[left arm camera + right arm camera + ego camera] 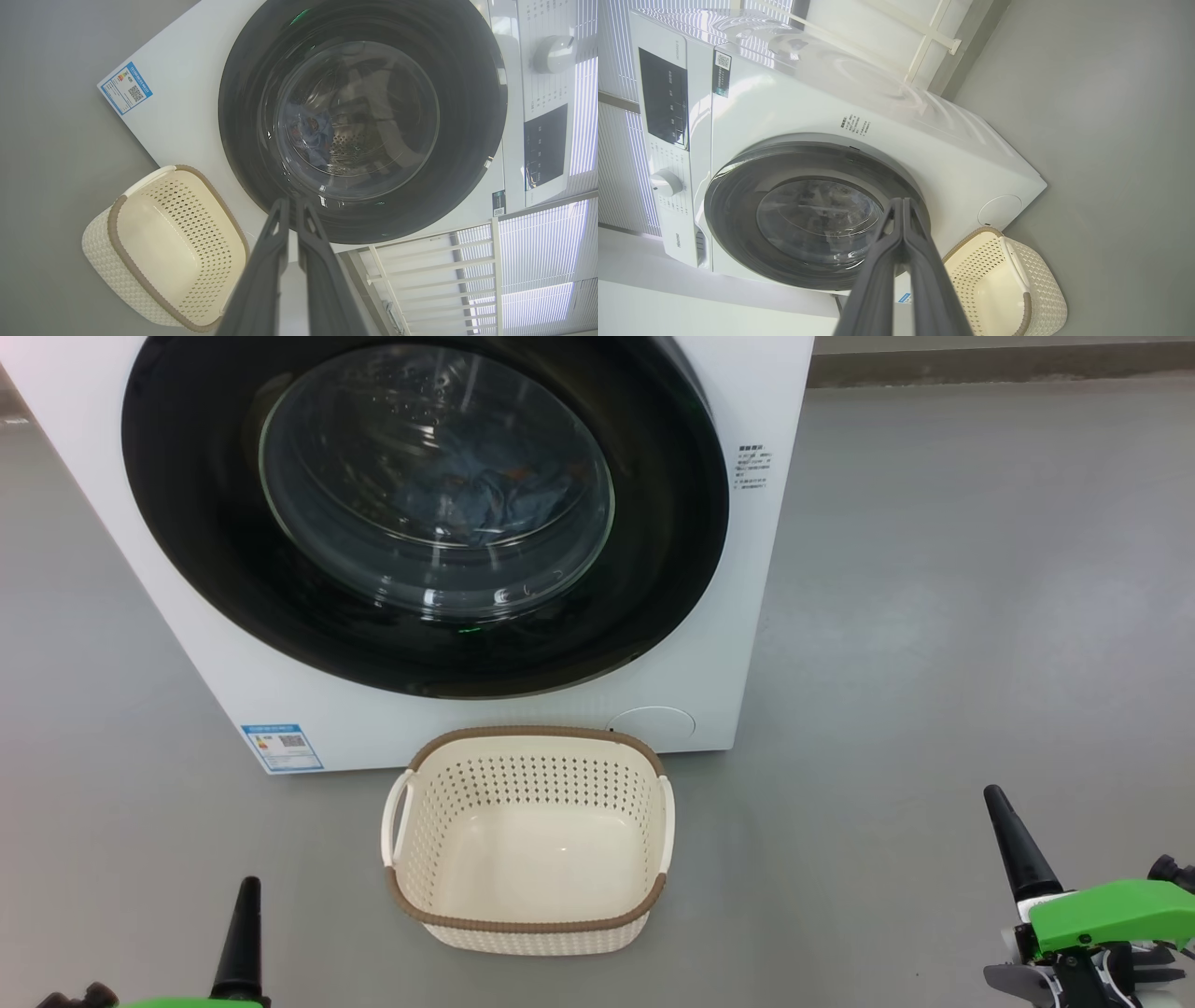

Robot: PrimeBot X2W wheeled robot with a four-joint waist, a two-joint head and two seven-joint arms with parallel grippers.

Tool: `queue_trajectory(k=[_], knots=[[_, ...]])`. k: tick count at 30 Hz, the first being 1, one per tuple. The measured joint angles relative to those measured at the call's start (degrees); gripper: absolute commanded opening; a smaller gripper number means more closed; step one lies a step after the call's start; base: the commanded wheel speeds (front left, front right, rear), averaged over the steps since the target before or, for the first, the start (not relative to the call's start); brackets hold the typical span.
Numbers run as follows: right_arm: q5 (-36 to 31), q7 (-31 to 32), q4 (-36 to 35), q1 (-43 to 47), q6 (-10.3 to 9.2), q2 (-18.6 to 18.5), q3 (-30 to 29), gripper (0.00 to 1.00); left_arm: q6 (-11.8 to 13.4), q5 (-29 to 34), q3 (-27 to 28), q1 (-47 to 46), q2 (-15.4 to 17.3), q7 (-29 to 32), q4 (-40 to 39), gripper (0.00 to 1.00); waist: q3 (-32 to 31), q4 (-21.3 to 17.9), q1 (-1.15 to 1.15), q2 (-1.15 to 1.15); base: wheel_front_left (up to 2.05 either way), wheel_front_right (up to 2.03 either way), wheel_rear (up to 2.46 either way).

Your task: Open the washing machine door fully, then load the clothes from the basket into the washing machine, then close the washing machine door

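The white washing machine stands ahead with its washing machine door shut flat against the front. Light blue clothes lie inside the drum behind the glass. On the floor just in front sits the cream basket with nothing in it. Low at the left, my left gripper is shut on nothing, well short of the basket. My right gripper is shut too, off to the basket's right. The left wrist view has my left gripper, the door, clothes and basket. The right wrist view has my right gripper, the door and basket.
Grey floor spreads to the right and left of the machine. A blue label and a round cover sit low on its front. A control panel with a knob is at its top. A white railing stands beside it.
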Motion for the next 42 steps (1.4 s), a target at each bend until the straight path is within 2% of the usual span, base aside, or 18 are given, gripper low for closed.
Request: queue_trajectory(k=[34,42], knots=[[15.6,5.7,0.2,-0.2,-0.09,4.2,-6.1,0.00,-1.1,-17.5,2.7,-1.9,-2.0,5.7,-0.3,0.00,0.2,0.6,-0.01,0.00,0.00,0.00,0.00],[17.1,5.8,0.2,-0.6,-0.09,4.8,-6.8,0.00,-1.1,-18.0,2.8,-1.9,-2.1,5.7,-0.3,0.00,0.2,0.6,-0.01,0.00,0.00,0.00,0.00]])
